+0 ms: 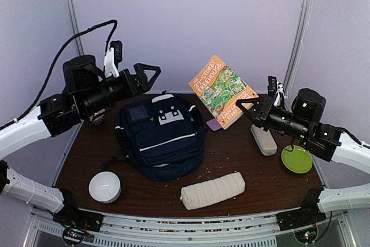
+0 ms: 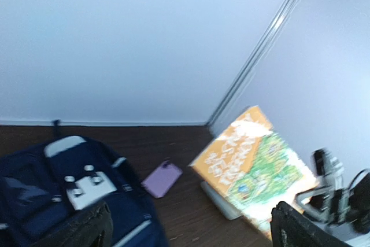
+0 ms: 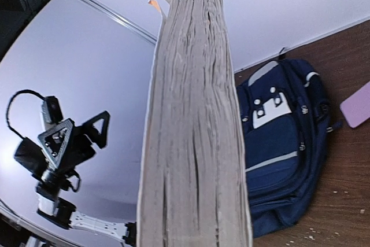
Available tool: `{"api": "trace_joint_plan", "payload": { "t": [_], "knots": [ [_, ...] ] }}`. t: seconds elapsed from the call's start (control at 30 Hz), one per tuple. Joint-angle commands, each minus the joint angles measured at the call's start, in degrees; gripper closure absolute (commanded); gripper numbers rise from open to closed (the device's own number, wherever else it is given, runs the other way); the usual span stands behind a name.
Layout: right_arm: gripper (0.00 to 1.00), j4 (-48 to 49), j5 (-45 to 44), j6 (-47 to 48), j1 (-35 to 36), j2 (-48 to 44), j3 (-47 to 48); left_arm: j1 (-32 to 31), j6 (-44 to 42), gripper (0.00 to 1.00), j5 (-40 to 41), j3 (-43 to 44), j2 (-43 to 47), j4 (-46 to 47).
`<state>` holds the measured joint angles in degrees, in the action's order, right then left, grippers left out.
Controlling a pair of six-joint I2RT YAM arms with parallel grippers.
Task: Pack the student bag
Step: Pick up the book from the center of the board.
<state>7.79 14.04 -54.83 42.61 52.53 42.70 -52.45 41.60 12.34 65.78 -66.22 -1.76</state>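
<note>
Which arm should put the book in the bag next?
The right one. The right claw grips the orange book beside the student bag; the left claw hangs open and empty.

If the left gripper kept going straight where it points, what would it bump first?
Probably the orange Treehouse book, held up by the right gripper. The open left gripper points that way above the student bag, though depth is hard to judge.

The dark navy fabric backpack (image 1: 162, 137) carries white trim stripes and white buckle patches. The orange paperback book (image 1: 222, 91) has a green illustrated cover. A lime-green round plate (image 1: 296, 159) and a white ribbed cylindrical pouch (image 1: 213, 190) contrast with the dark brown wooden table (image 1: 248, 163).
</note>
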Motion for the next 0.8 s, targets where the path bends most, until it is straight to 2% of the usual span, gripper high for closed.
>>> {"api": "trace_joint_plan", "payload": {
  "t": [0.0,0.07,0.13,0.2,0.37,0.6,0.7,0.77],
  "knots": [
    [1.00,-15.4,-10.4,12.3,-0.3,-6.6,-1.8,0.3,-26.5,0.03,7.9,8.0,-5.3,-38.0],
    [1.00,-17.5,-11.9,13.2,-0.3,-8.9,-3.4,-0.1,-29.7,0.07,8.0,11.3,-10.1,-46.7],
    [1.00,-18.7,-12.7,13.3,-0.3,-10.0,-4.5,-2.3,-33.4,0.13,9.5,12.4,-13.6,-50.1],
    [1.00,-18.9,-12.8,13.2,-0.4,-10.9,-5.5,-5.0,-36.7,0.13,10.6,12.4,-16.4,-50.2],
    [1.00,-19.1,-12.9,12.3,-0.4,-11.6,-6.4,-5.5,-38.1,0.18,0.2,13.4,-24.0,-47.7],
    [1.00,-19.5,-12.9,11.5,-0.4,-12.7,-6.9,-5.5,-40.2,0.21,-8.4,15.0,-32.6,-42.8],
    [1.00,-19.8,-13.0,11.4,-0.4,-13.0,-7.1,-5.5,-41.3,0.31,-9.0,17.5,-36.1,-42.7],
    [1.00,-19.9,-13.3,11.4,-0.4,-13.2,-7.1,-5.5,-41.6,0.34,-9.1,18.4,-37.7,-42.6]
  ]
}}
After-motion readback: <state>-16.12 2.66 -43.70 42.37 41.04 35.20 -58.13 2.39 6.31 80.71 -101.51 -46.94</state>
